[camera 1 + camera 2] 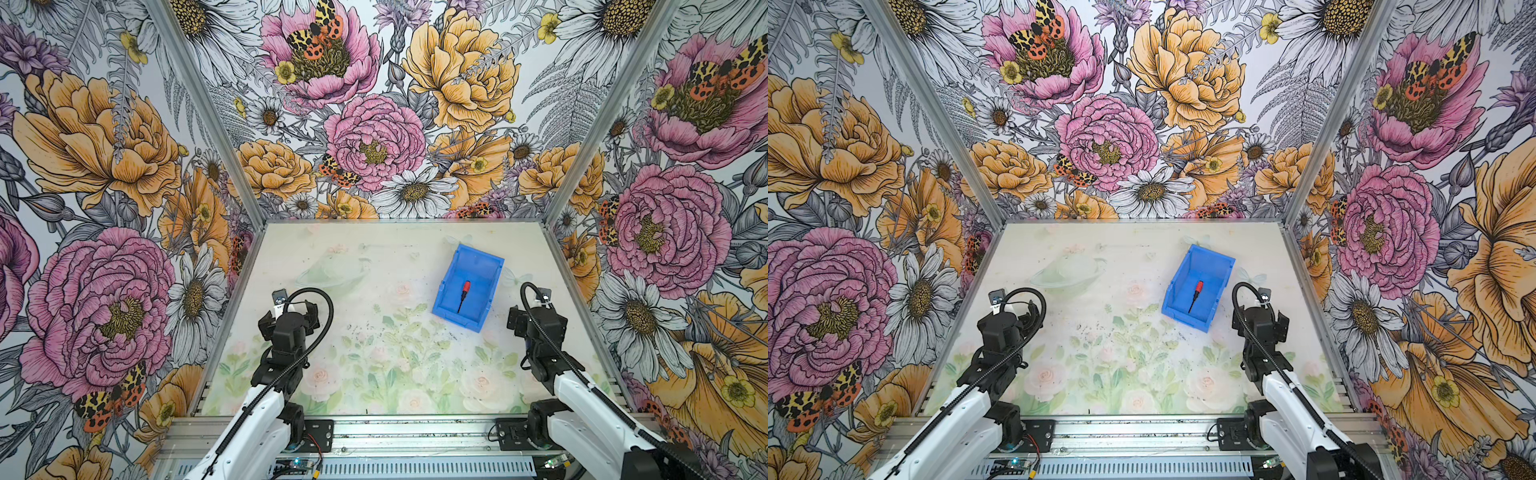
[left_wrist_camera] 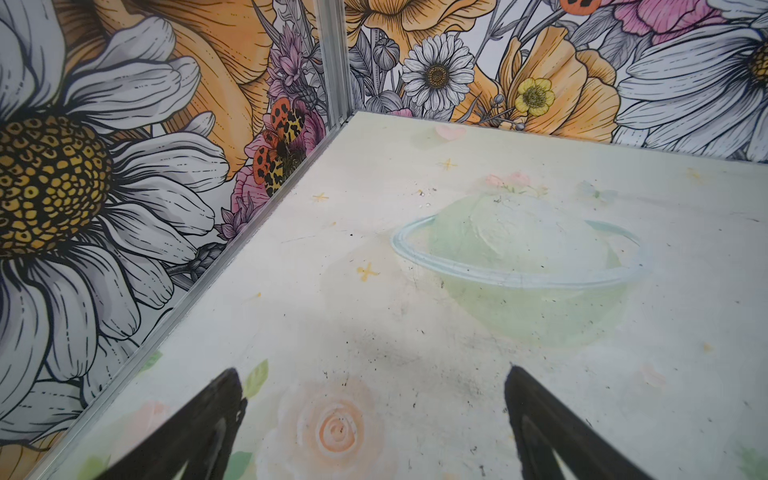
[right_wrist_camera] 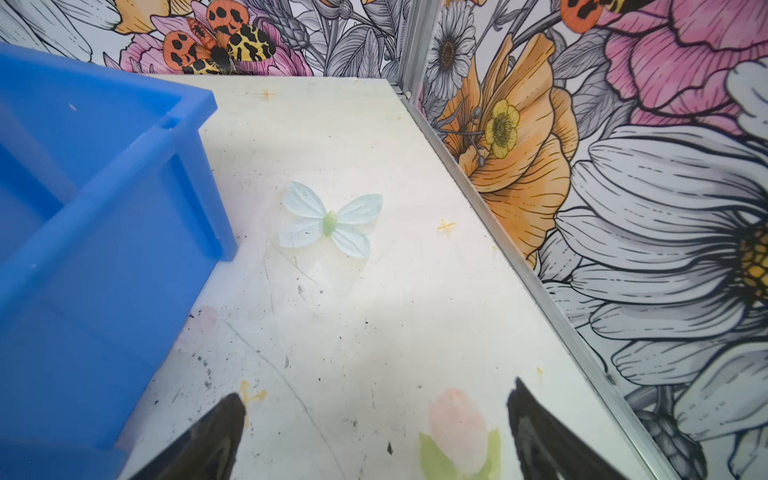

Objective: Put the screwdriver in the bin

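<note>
The screwdriver [image 1: 463, 296] [image 1: 1196, 296], with a red-orange handle and a thin black shaft, lies on the floor of the blue bin [image 1: 484, 286] [image 1: 1216, 286] at the table's right middle in both top views. My right gripper [image 1: 536, 311] [image 3: 376, 390] hovers just right of the bin [image 3: 104, 208], open, with only bare table between its fingers. My left gripper [image 1: 291, 309] [image 2: 372, 372] is over the left part of the table, far from the bin, open and empty. In both wrist views the screwdriver is out of sight.
The floral-printed tabletop [image 1: 374, 353] is enclosed by patterned walls with aluminium corner posts [image 1: 257, 224]. The right wall's rail [image 3: 498, 232] runs close beside the right gripper. The left wall's rail [image 2: 232, 257] runs near the left gripper.
</note>
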Controlling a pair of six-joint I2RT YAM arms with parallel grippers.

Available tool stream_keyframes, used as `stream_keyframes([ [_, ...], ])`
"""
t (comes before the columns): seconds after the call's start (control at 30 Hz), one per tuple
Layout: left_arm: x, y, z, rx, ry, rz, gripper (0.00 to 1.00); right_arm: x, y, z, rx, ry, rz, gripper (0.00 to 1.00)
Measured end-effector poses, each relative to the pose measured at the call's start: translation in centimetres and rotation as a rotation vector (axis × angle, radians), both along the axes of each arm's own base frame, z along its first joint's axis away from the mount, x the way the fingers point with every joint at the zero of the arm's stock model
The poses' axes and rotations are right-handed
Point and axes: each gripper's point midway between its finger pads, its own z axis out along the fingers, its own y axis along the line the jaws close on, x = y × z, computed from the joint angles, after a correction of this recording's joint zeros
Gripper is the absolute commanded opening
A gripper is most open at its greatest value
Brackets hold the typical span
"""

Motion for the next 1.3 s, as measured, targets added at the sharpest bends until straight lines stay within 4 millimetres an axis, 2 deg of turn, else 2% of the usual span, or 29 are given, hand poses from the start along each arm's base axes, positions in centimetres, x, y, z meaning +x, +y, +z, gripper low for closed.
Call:
stream_keyframes([
  [0.1,0.7,0.2,-1.0,0.015,0.014,0.004,0.99,0.8,-0.1,-0.4,0.016,-0.003,0.021,1.00],
  [0.33,2.7,0.4,-0.8,0.009,-0.027,-0.013,0.99,2.4,0.3,0.0,0.041,-0.037,0.071,1.00],
  [0.57,4.2,1.3,-1.7,-0.025,-0.027,-0.016,0.99,4.4,1.2,0.4,0.067,-0.019,0.124,0.99],
  [0.73,6.0,1.6,-1.5,-0.047,-0.024,-0.033,0.99,5.2,1.7,0.1,0.082,0.000,0.146,0.99],
  [0.9,7.4,0.7,-1.1,-0.069,-0.028,-0.093,0.99,6.1,2.3,-0.3,0.089,-0.009,0.187,1.00],
  [1.1,8.5,-0.7,-1.7,-0.074,-0.015,-0.177,0.99,7.4,3.1,-0.8,0.083,-0.014,0.243,1.00],
  [1.3,9.7,-1.2,-2.0,-0.078,-0.025,-0.209,0.99,9.3,3.5,0.0,0.078,-0.049,0.282,0.99],
])
